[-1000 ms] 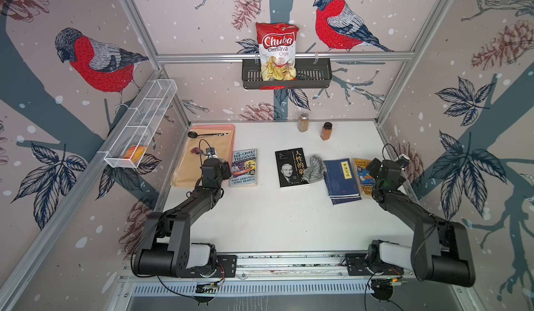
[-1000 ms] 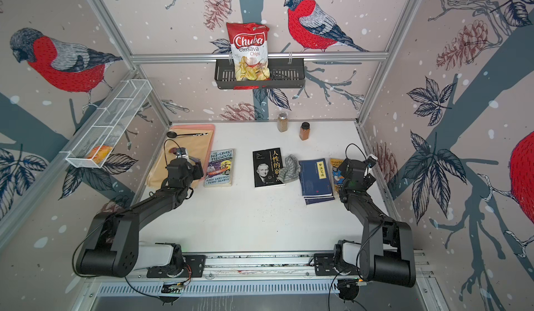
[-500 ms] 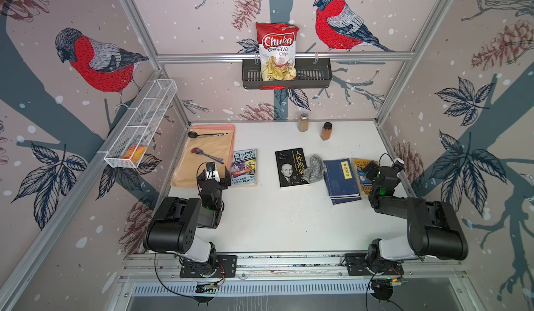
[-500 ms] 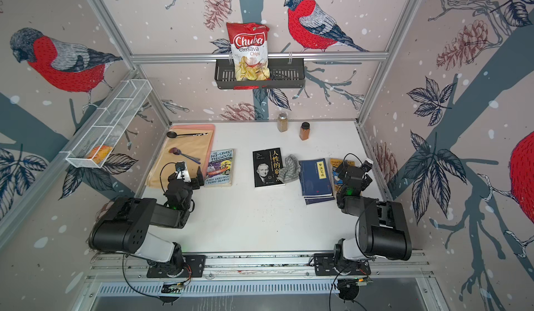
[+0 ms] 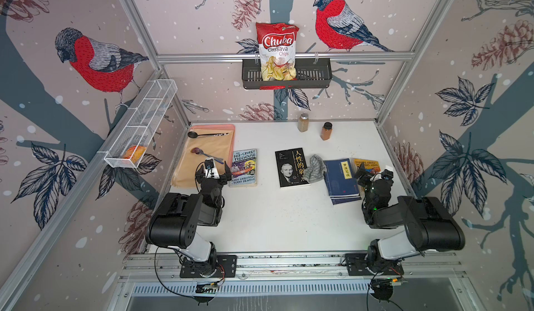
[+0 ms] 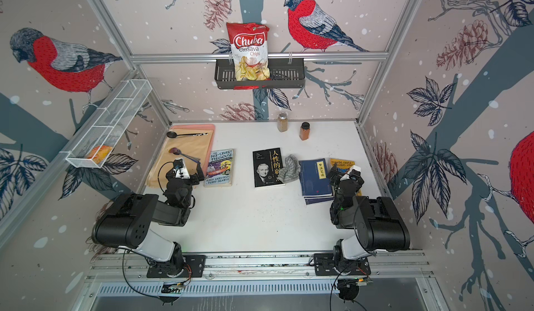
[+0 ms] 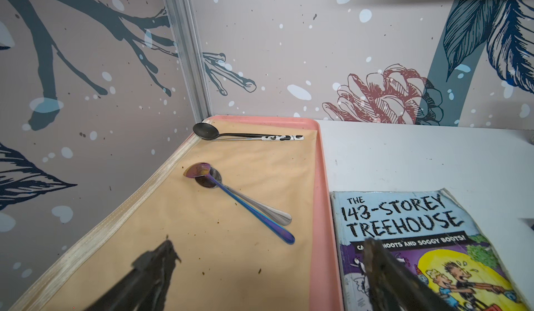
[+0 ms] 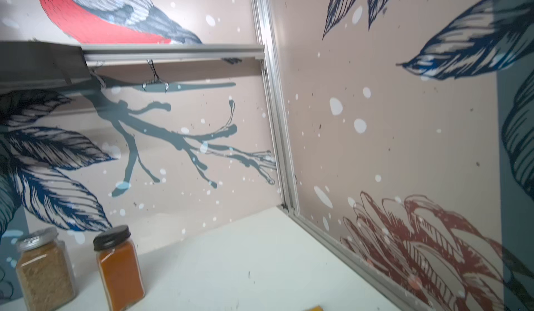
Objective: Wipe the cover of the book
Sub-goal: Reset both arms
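white tabletop (image 5: 274, 223) is bearing the black book (image 5: 290, 168), grey cloth (image 5: 315, 169) slumping on its edge, while left gripper (image 5: 213, 175) and right gripper (image 5: 370, 173) are hanging open, empty, off it: wiping isn't happening.

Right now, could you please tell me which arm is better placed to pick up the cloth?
Probably right: the open, empty right claw sits nearer the cloth on the black book than the left claw.

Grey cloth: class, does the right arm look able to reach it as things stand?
Probably yes. The right gripper hangs open beside the blue book; only that flat book lies between it and the grey cloth, nothing tall.
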Available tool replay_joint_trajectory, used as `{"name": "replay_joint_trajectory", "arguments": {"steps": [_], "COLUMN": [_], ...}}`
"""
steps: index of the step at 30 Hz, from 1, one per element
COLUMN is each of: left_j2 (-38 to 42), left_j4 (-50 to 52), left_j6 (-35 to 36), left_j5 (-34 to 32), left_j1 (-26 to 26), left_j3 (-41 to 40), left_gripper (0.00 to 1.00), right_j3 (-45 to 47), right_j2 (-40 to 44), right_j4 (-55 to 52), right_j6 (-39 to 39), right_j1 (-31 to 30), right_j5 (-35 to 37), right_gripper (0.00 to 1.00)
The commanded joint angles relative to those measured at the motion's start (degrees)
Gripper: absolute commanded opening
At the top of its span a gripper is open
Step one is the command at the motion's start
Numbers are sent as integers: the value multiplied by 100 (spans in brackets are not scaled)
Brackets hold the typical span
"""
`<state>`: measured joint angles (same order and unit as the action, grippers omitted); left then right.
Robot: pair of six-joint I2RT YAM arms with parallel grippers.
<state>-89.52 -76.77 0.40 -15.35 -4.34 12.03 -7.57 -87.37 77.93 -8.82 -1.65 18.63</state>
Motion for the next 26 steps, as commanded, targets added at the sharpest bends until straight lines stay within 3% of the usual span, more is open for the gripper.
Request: {"name": "replay_joint_trajectory", "arguments": {"steps": [1,8,12,26], "left_j2": [-5,0,-13,-13], "left_j4": [-90,-110,-166,-171], "left_j6": [-14,-5,-174,-181], "left_j5": [-98,-112,-590,-618], "left_j1": [12,10,11,11], "left_j3": [32,19,-2,-13], "left_gripper": [98,98,98,98], "right_j3": [-121,-271,-249,-253], "right_j2": [79,-89,-112,-105], "right_j4": [106,74,170,140], "right_j6": [144,306,326,302], "right_j1": [-43,-201,-217,-173], "right_j5": [162,369,377,299], "right_gripper": [100,100,100,100]}}
